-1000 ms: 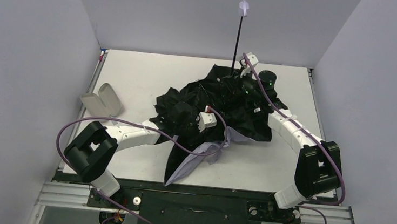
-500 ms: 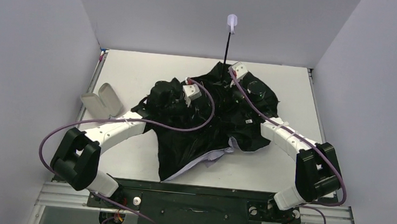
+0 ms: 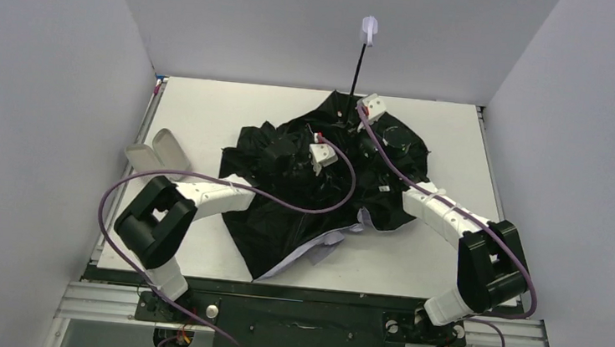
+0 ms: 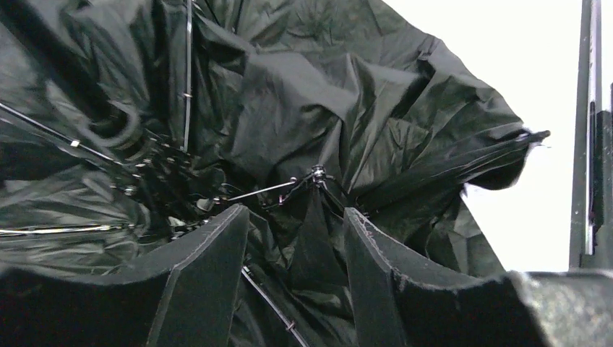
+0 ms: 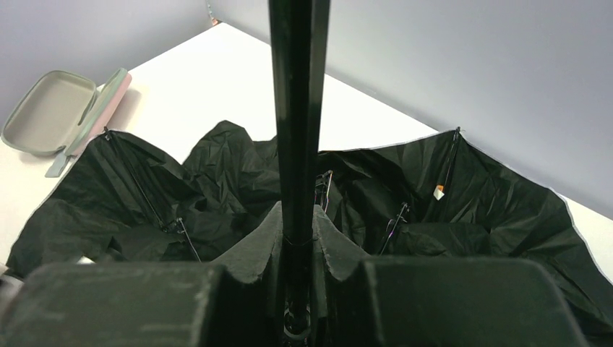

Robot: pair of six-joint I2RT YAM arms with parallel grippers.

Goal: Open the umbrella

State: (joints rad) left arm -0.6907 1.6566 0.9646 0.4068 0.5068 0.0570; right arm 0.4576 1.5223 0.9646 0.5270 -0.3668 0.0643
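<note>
The umbrella (image 3: 328, 184) lies as a crumpled heap on the table, black inner side up, with a strip of lilac outer fabric (image 3: 314, 254) at its near edge. Its thin black shaft (image 3: 357, 65) rises to the small lilac handle (image 3: 369, 29). My right gripper (image 3: 358, 117) is shut on the shaft low down; in the right wrist view (image 5: 298, 210) the shaft (image 5: 298, 108) runs up between the fingers. My left gripper (image 3: 323, 151) hovers over the canopy middle. In the left wrist view (image 4: 296, 213) its jaws stand apart with loose black fabric (image 4: 311, 94) and thin ribs (image 4: 260, 191) between them.
An open pale pink-beige capsule case (image 3: 157, 156) lies at the table's left edge; it also shows in the right wrist view (image 5: 58, 112). Grey walls close in the table on three sides. Bare white tabletop (image 3: 217, 107) shows at the back left.
My left gripper swung from the canopy's near side up to its middle, then a little right. The shaft and handle tilted left, then slightly back. The canopy spread leftward.
</note>
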